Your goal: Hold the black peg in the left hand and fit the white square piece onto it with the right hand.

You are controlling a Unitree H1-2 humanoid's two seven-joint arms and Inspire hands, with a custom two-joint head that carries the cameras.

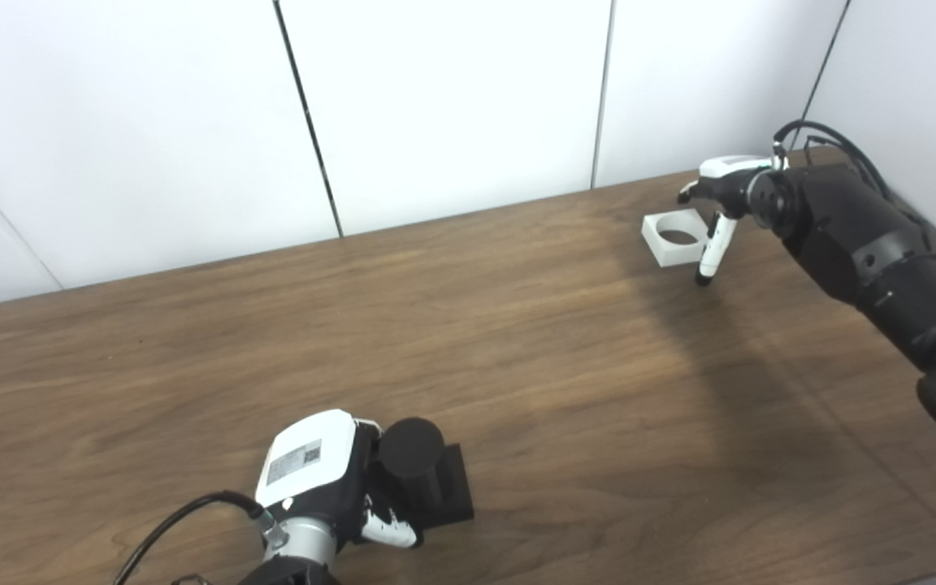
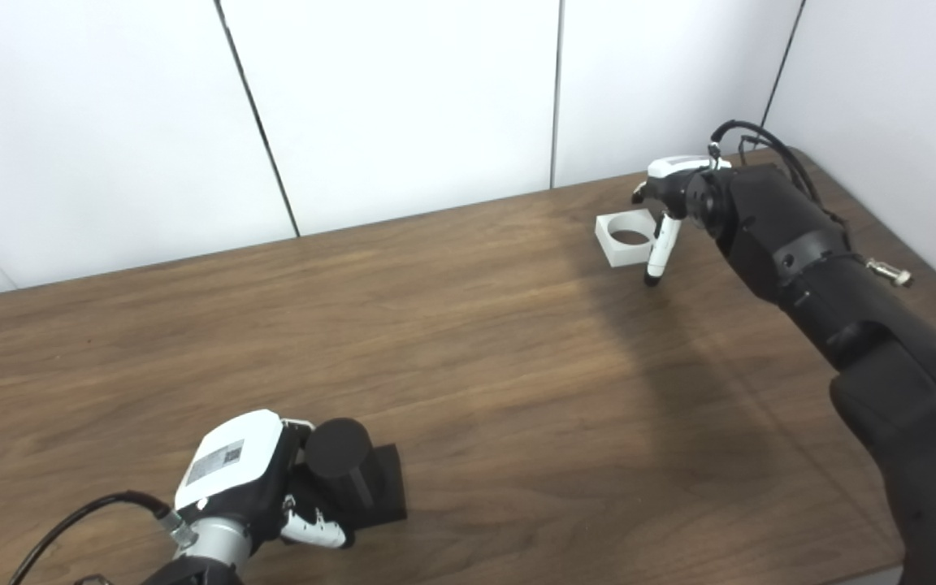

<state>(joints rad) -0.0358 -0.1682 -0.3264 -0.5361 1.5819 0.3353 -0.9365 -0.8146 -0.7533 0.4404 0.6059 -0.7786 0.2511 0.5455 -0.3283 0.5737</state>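
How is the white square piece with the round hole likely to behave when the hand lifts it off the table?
The white square piece looks rigid, with crisp straight walls, so it should keep its shape. The large hole leaves thin walls, so it is probably light. Lying flat on the table, it should slide rather than roll if the right hand nudges it.

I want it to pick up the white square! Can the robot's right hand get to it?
Probably yes. The right hand hangs right beside the white square piece with a round hole, one finger pointing down at its edge, nothing between them.
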